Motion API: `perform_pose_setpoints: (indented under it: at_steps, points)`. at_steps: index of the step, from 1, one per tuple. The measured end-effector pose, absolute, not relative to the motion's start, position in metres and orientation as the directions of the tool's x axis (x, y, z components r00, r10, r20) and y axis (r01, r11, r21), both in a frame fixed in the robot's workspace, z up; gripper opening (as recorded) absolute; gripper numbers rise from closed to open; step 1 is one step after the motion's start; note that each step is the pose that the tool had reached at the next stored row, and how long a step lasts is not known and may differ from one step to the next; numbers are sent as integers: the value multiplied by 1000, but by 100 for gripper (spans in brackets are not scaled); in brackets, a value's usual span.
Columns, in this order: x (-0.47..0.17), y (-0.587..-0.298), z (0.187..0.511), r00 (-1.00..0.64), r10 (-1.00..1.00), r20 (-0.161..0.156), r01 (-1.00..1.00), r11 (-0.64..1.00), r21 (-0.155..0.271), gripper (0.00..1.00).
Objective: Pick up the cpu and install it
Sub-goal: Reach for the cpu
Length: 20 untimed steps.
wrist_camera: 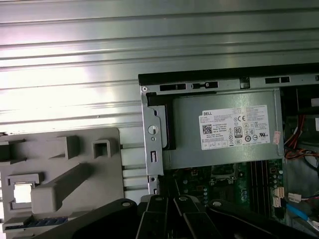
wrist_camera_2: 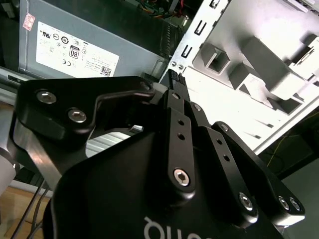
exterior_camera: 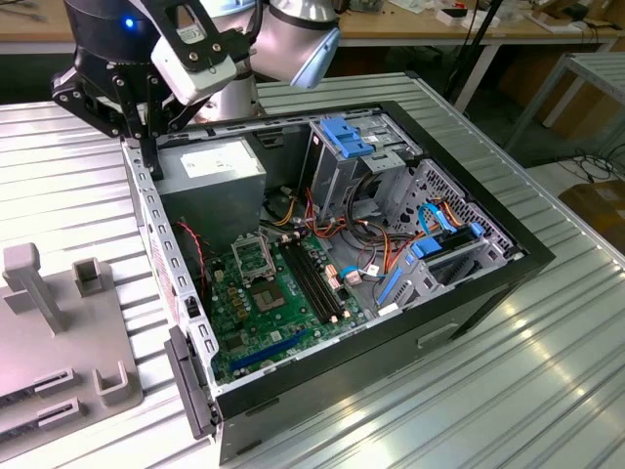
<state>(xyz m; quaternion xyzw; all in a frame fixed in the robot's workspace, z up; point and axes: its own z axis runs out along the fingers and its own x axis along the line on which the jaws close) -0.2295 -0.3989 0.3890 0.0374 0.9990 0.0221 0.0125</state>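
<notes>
With pickup not yet begun, we held the gripper [exterior_camera: 152,161] closed and empty at the case [exterior_camera: 527,256] edge, needing it opened over the cpu [wrist_camera: 22,193].

desk [exterior_camera: 547,371]: ribbed bare metal, shiny. case [exterior_camera: 391,352]: matt black outside, dull silvery sheet metal inside. PSU [exterior_camera: 210,166]: smooth grey metal, white paper label [wrist_camera: 237,127]. board [exterior_camera: 254,313]: green, slight gloss. clips [exterior_camera: 344,137]: blue plastic. fixture [exterior_camera: 59,342]: matt grey plastic. cpu [wrist_camera: 22,193]: bright silvery metal face. tool [wrist_camera_2: 175,84]: matt black metal, bright steel screws [wrist_camera_2: 181,177].
</notes>
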Motion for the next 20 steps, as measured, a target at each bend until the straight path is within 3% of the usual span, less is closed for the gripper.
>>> perform_pose_setpoints:
  at_steps: [20]
  points:
    - [-249, -399, 388, -997, 75, -23, 74, 996, 45, 11]
